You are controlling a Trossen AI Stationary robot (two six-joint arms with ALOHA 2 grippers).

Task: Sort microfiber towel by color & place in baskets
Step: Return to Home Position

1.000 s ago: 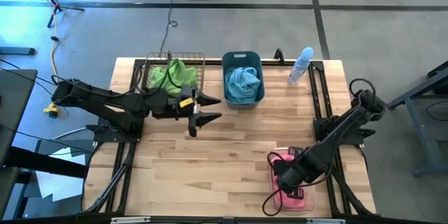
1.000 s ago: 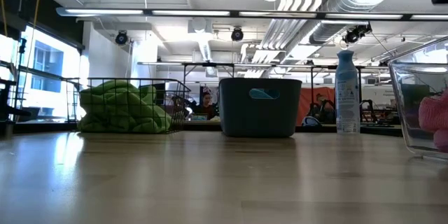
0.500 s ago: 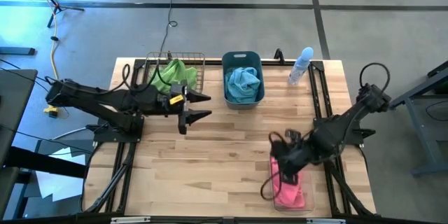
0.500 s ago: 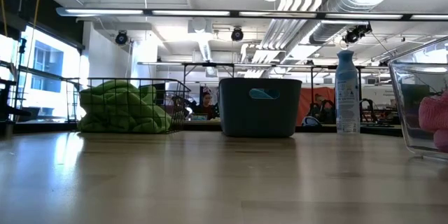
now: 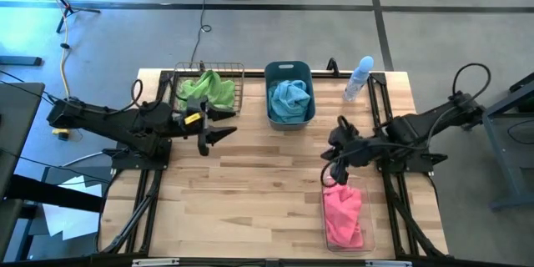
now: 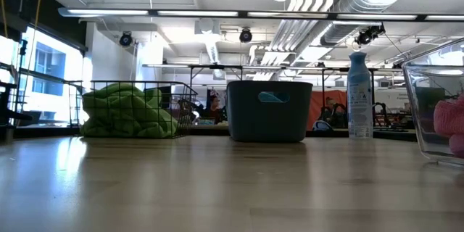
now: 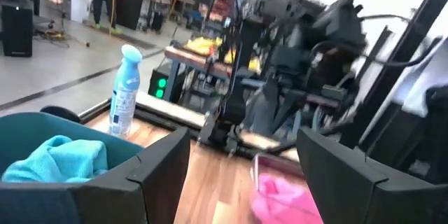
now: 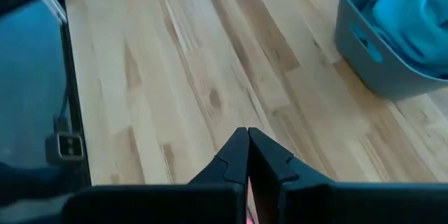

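Left gripper (image 5: pixel 222 125) fingers spread, beside wire basket (image 5: pixel 225 66) holding green towels (image 5: pixel 207 89). Right gripper (image 8: pixel 247 140) fingers pressed together, at clear bin (image 5: pixel 365 234) edge; pink towels (image 5: pixel 342 213) inside.

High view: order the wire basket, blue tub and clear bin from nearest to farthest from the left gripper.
1. Wire basket, back left, close beside the left gripper.
2. Blue tub, back centre.
3. Clear bin, front right, clearly farthest.

Green towels (image 6: pixel 127 112) fill the wire basket (image 6: pixel 185 107) beside the blue tub (image 6: pixel 270 112).
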